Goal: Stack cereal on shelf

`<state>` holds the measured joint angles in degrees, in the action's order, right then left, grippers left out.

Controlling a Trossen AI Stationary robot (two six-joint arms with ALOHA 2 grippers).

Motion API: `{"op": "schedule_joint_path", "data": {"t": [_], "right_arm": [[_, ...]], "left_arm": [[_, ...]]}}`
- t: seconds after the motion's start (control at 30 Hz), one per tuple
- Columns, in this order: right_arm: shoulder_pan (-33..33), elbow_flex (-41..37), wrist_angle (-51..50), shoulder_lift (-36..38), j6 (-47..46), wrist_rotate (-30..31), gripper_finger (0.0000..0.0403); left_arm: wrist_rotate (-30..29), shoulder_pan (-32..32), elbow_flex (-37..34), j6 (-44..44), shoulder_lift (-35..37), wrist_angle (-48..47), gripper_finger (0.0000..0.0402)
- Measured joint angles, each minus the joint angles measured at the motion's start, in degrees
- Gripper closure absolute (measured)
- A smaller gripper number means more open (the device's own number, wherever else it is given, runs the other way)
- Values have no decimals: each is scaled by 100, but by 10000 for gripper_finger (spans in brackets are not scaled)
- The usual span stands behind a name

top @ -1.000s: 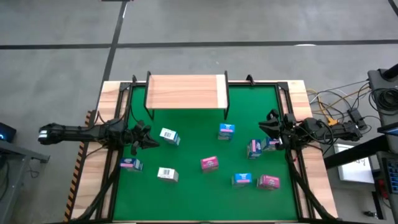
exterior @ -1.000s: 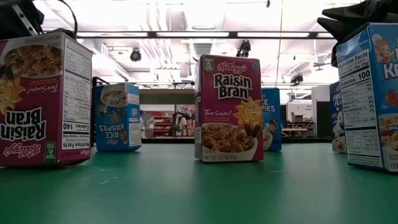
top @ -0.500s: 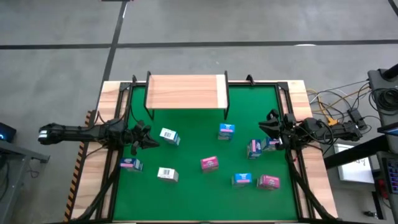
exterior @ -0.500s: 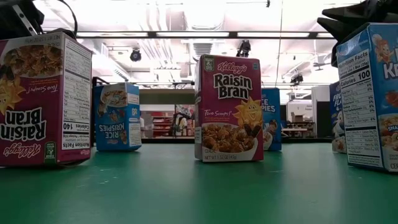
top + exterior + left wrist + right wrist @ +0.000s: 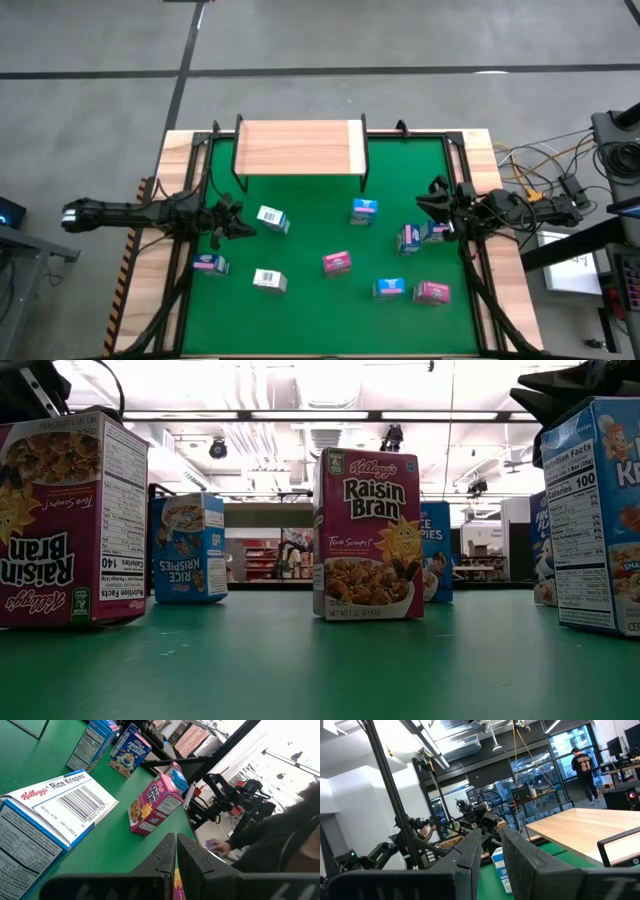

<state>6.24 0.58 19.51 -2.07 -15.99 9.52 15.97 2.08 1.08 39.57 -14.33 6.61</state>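
The shelf (image 5: 300,147), a light wood board on thin black legs, stands at the far edge of the green mat (image 5: 310,240). Several small cereal boxes are scattered on the mat: a white-blue Rice Krispies box (image 5: 271,219) standing on end, blue ones (image 5: 364,210) (image 5: 388,289), and pink Raisin Bran ones (image 5: 337,263) (image 5: 367,535). My left gripper (image 5: 240,228) hovers at the mat's left side, shut and empty, just short of the Rice Krispies box (image 5: 55,810). My right gripper (image 5: 432,205) hovers at the right side beside a blue box (image 5: 412,237), fingers (image 5: 470,852) a little apart, holding nothing.
A black frame and a wooden table rim (image 5: 150,290) run around the mat. Cables and equipment (image 5: 560,190) lie off the table's right edge. A person (image 5: 582,767) stands far off in the room, and another person's sleeve (image 5: 280,835) shows beyond the table.
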Motion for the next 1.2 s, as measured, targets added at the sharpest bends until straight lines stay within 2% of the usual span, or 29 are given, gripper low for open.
{"op": "schedule_joint_path", "data": {"t": [0.63, 0.83, 0.97, 1.13, 1.2], "right_arm": [[-2, 0, 1, 0, 0, 0, 335], [-1, 0, 49, 0, 80, 15, 335], [-2, 0, 473, 2, 253, 149, 335], [-2, 0, 484, 2, 260, 149, 335], [-2, 0, 474, -3, 263, 149, 335]], "left_arm": [[1, 0, 0, -1, 0, 0, 401], [132, 0, 0, 957, 0, -12, 401], [131, 0, 2, 1302, 2, 68, 401], [1361, -5, 3, 1660, -2, -60, 401], [1476, -2, 4, 1672, 3, -59, 401]]}}
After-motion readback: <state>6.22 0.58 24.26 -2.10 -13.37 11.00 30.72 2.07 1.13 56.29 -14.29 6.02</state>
